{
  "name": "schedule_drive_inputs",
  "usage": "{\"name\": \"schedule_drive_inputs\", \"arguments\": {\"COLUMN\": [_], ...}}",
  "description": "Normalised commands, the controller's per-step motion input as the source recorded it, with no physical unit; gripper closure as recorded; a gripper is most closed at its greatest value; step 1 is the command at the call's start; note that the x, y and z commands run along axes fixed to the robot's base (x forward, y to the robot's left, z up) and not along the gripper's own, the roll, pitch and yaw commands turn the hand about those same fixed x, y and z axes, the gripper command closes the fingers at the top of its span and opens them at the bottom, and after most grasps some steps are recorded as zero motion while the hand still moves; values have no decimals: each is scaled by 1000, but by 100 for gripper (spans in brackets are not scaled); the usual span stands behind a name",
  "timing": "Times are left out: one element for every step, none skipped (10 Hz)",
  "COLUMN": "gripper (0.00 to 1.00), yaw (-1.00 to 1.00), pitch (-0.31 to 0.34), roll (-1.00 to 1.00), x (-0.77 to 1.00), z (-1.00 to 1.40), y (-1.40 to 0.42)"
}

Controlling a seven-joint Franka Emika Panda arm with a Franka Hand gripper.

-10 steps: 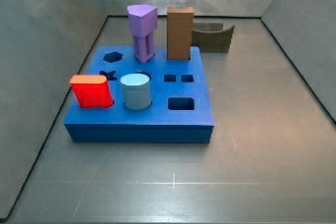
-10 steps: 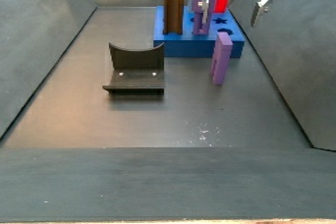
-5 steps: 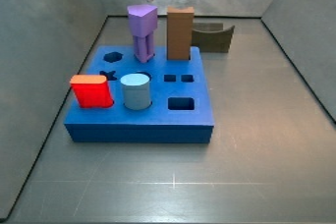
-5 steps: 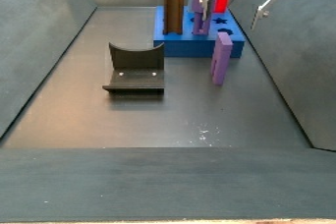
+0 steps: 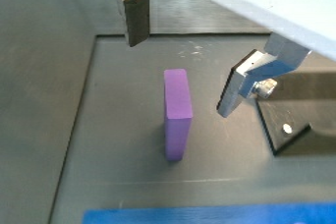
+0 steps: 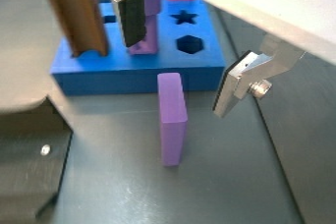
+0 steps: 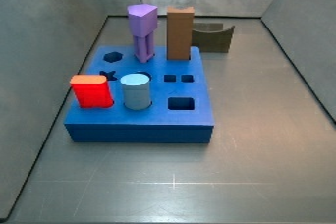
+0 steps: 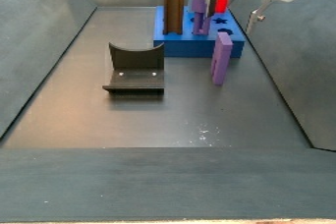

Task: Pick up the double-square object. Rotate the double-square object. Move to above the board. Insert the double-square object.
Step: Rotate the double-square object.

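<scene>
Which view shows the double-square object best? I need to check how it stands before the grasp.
A wrist view: the double-square object stands upright on the floor, unobstructed, below the open end effector, beside the board. A side view shows it small; the opposite side view does not show it.

side views: opposite ends, high | wrist views: steeply downward | shared: board

The double-square object is a purple block standing upright on the desk, just beside the board, a thick blue slab with shaped holes. The gripper hangs open above the block, not touching.
</scene>
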Motion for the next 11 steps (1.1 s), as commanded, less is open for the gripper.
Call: {"name": "schedule_drive_inputs", "arguments": {"gripper": [0,0,0,0,0,0,0,0,0,0,0], "yaw": [-1000,-1000,-1000,-1000,-1000,-1000,-1000,-958,-706,-416,-271], "pitch": [-14,-15,-16,-19,-22,-26,-31,-38,-37,-36,-35], "roll": [-7,-8,-8,-10,-11,-13,-16,-20,-20,-20,-20], "x": [37,37,37,37,36,36,35,35,34,33,32], "z": [-26,-26,-26,-26,-26,-26,-27,-27,-28,-28,-29], "y": [17,17,17,17,17,17,18,18,18,17,17]}}
